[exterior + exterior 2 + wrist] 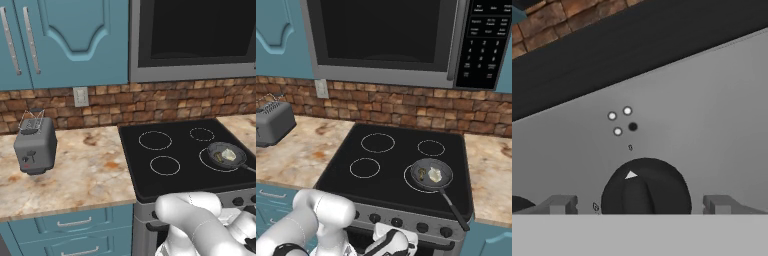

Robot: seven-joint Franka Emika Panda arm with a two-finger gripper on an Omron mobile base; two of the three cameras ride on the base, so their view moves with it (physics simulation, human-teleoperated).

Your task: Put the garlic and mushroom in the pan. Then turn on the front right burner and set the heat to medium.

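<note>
The dark grey pan (431,174) (226,155) sits on the front right burner (407,180) (202,159) of the black cooktop. Inside it lie the pale garlic (434,175) (229,155) and the small brown mushroom (422,173). My gripper (641,204) is low in front of the stove's grey control panel and stands open. Its grey fingertips (559,204) flank a black knob (646,185) without touching it. The knob's white pointer aims up and slightly left. Above the knob is a cluster of three white dots and one dark dot (632,126).
The pan's long black handle (455,210) reaches out over the stove's front right corner. Several black knobs (422,227) line the front panel. A grey toaster (34,145) stands on the marble counter at the left. A microwave (386,40) hangs above the cooktop.
</note>
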